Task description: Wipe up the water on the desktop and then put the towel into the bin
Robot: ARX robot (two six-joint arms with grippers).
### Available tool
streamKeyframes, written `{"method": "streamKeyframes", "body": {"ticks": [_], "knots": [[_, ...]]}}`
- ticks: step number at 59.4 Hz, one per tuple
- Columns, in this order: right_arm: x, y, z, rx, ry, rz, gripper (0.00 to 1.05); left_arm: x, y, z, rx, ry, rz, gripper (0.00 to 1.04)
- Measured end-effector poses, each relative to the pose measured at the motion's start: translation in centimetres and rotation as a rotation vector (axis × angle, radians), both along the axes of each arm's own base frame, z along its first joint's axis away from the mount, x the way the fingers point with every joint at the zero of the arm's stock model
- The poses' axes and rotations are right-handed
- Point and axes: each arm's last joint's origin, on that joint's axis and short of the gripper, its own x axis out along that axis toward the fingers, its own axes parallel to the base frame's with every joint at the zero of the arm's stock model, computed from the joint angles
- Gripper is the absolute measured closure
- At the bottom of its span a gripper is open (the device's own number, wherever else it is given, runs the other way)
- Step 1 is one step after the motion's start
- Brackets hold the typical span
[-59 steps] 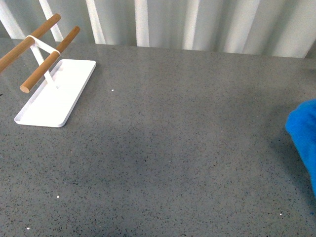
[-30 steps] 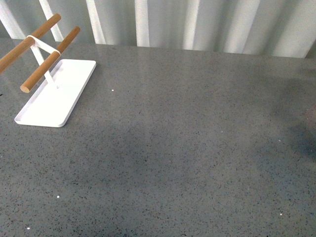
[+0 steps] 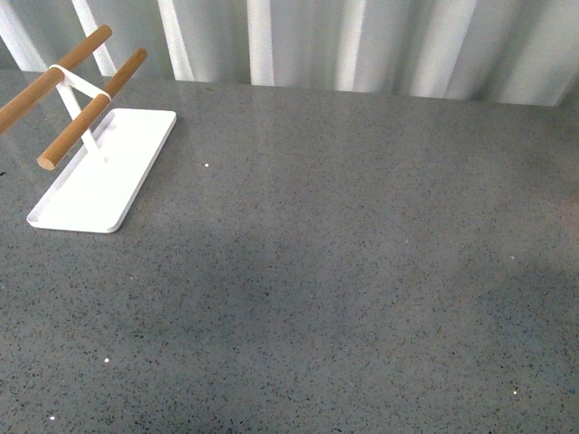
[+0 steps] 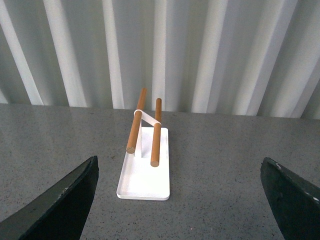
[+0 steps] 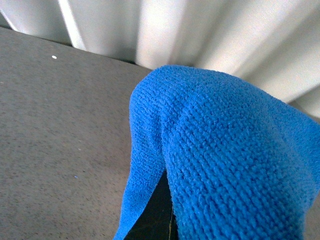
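Left gripper (image 4: 178, 162): spread wide, with its two dark fingers (image 4: 65, 200) at either edge of the left wrist view and nothing between them. It hovers above the desktop, facing the tray.
Right gripper (image 5: 159, 212): only a dark sliver shows beneath the cloth. It is pinching the cloth.
Towel (image 5: 220, 160): bright blue plush that fills much of the right wrist view. It is draped in a thick fold over the right gripper and raised off the grey surface.
Desktop (image 3: 344, 271): dark grey, finely speckled and slightly glossy, with a few tiny white flecks scattered across it.
Tray (image 3: 99, 185): white, rectangular and shallow-rimmed. It lies flat on the desktop at the far left of the front view, its long side running away from the robot.
Rods (image 3: 90, 113): two wooden bars side by side, joined by a white crosspiece on a white post that rises from the tray. Their near ends overhang the tray's rim.
Wall (image 3: 380, 45): white ribbed panels standing behind the desktop's far edge.
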Motion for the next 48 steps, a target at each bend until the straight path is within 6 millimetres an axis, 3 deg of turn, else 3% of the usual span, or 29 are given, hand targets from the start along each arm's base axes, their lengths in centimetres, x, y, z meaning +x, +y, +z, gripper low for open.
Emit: {"method": "streamKeyframes", "body": {"ticks": [10, 17, 36, 48], "knots": [[-0.2, -4.3, -3.3, 0.031, 0.096, -0.137, 1.01, 0.0, 0.0, 0.0, 0.000, 0.000, 0.000, 0.07], [0.1, -6.6, -7.1, 0.083, 0.191, -0.203, 1.01, 0.0, 0.0, 0.0, 0.000, 0.000, 0.000, 0.07], [2.2, -7.8, -9.1, 0.077, 0.244, -0.247, 1.01, 0.0, 0.0, 0.0, 0.000, 0.000, 0.000, 0.07], [3.4, -8.4, -11.6, 0.055, 0.323, -0.277, 1.01, 0.0, 0.0, 0.0, 0.000, 0.000, 0.000, 0.07]]}}
